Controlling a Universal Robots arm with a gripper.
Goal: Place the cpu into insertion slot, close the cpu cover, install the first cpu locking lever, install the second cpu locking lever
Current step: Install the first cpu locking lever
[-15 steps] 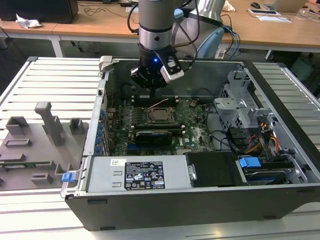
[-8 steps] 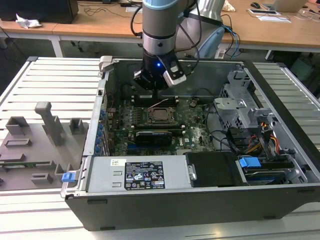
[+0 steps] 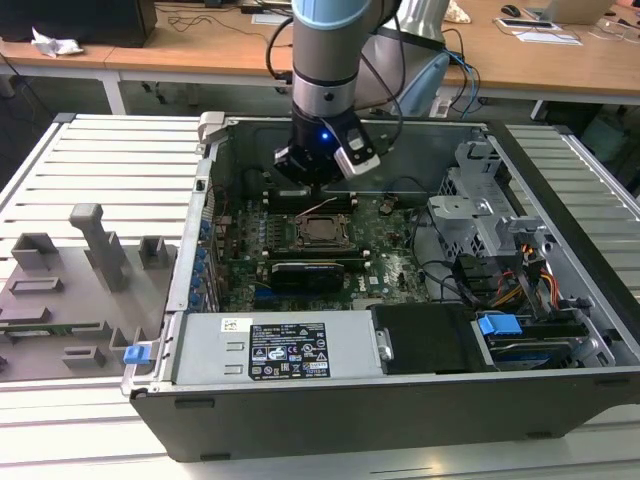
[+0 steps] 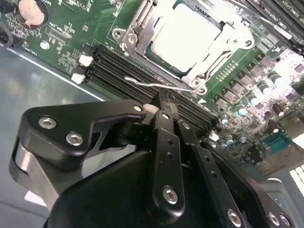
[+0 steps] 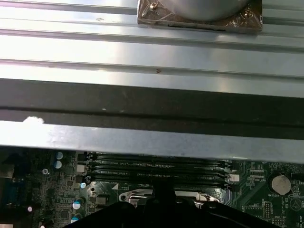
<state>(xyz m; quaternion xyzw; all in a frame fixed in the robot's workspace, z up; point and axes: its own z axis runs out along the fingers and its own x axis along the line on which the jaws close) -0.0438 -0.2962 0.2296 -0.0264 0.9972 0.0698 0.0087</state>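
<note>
scene: open dark grey computer case [image 3: 400, 420] lying on a ribbed, shiny metal table [image 3: 110, 160]
cpu: flat square chip with a dull silver top, glare-bright in the second wrist view [image 4: 187, 38]; seated in the insertion slot [image 4: 126, 38], mid-board in the exterior view [image 3: 320, 231]
insertion slot: square socket edged with stamped silver brackets and screws
cpu cover: thin silver-grey frame plate [image 4: 216, 50] lying flat around the chip, whose top shows through its square window
locking lever: thin bright wire rod [image 4: 147, 83] with a bent end, standing clear of the board beside the socket
gripper: black, matt, bolted links; fingers drawn together with the tips meeting [image 4: 161, 102], right at the lever; contact cannot be told. In the exterior view it hangs over the socket's far side [image 3: 315, 183]
circuit board: green [image 4: 71, 28], studded with small parts
memory slots: long black ribbed rails with white clips [image 4: 118, 66], between gripper and socket
coin cell: round and silver [image 4: 31, 12]
black card: long rectangle [image 3: 310, 272], just nearer than the socket
sticker: black-and-white label [image 3: 288, 352] on a grey metal box; print too small to tell
fixtures: grey blocky moulded shapes [image 3: 95, 245] on the table, at the exterior view's left
</note>
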